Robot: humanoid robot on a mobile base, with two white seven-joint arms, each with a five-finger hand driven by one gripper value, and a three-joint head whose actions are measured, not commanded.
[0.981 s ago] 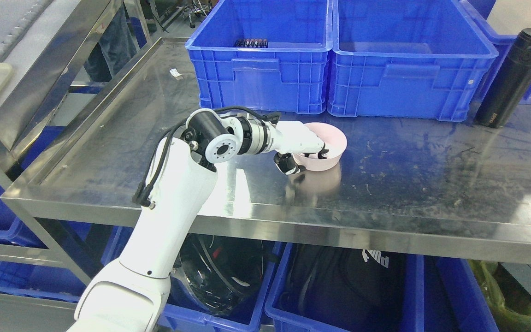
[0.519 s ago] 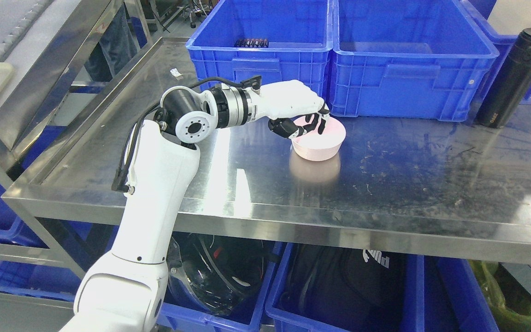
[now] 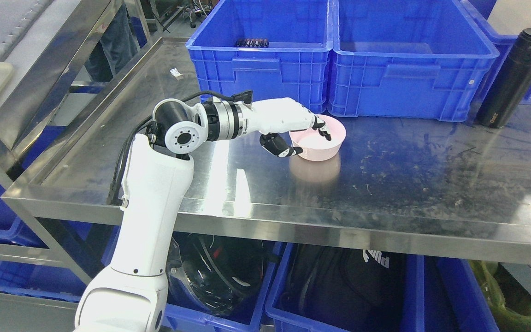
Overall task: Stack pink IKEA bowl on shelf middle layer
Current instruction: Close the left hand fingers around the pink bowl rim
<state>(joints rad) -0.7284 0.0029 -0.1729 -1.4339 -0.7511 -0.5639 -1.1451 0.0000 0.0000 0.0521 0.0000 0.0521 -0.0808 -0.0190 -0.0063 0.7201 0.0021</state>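
Head view: we count 1 pink bowl, 2 blue crates behind it on the steel shelf, 1 black flask at far right. Bowl sits upright on shelf, just right of our left hand. Fingers reach over the near rim into the bowl, thumb outside by the wall; hand loosely spread; firm pinch: can't tell.

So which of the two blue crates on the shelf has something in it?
The left blue crate, behind the left hand: dark items lie at its back. The right blue crate looks empty.
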